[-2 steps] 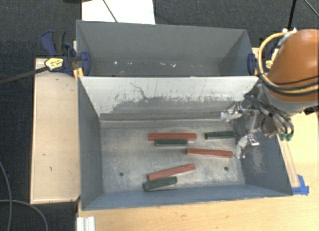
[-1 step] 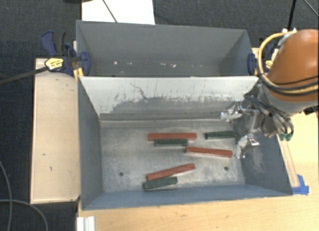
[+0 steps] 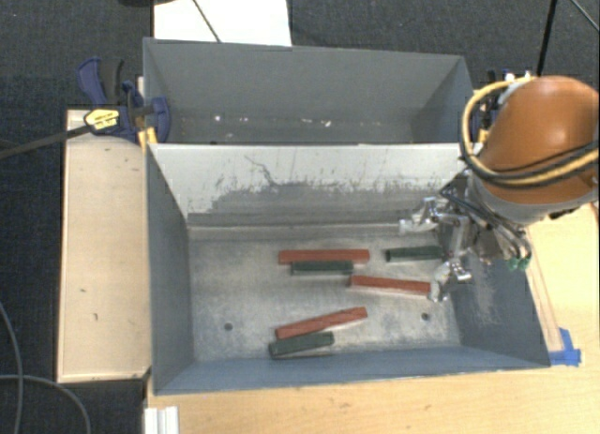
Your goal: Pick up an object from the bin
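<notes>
While your gripper (image 3: 431, 254) hangs with fingers (image 3: 442, 283) spread wide beside the short dark-green flat bar (image 3: 412, 254), closing may snag the neighbouring red flat bar (image 3: 389, 284) and clamp neither cleanly.

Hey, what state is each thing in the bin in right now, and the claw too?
claw: open, at the bin's right end.
short green bar: flat, beside the claw, not held.
upper red bar: flat, touching middle green bar.
right red bar: flat, free.
front red bar: flat, touching front green bar.
</notes>
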`<state>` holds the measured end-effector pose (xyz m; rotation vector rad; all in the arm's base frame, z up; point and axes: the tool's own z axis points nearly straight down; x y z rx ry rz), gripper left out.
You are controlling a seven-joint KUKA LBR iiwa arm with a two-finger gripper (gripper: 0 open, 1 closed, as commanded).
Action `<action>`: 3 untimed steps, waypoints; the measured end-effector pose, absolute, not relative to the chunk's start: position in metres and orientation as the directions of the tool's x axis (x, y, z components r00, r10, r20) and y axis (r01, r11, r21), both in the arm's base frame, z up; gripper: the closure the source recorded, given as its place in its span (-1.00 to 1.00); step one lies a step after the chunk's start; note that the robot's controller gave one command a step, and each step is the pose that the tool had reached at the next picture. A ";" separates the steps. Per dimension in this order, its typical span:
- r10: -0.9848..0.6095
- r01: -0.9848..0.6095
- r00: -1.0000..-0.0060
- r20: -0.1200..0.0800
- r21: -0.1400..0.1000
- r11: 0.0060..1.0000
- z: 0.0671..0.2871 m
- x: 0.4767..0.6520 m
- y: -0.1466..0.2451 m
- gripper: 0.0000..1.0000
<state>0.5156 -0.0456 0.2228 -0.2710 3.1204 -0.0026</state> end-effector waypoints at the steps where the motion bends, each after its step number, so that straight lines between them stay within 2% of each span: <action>1: -0.237 -0.237 -0.971 -0.007 -0.002 0.972 0.163 0.506 -0.045 -1.00; 2: -0.448 -0.448 -0.894 -0.002 0.000 0.894 0.098 0.519 -0.015 1.00; 3: -0.449 -0.449 -0.894 -0.002 0.000 0.894 0.098 0.519 -0.015 -1.00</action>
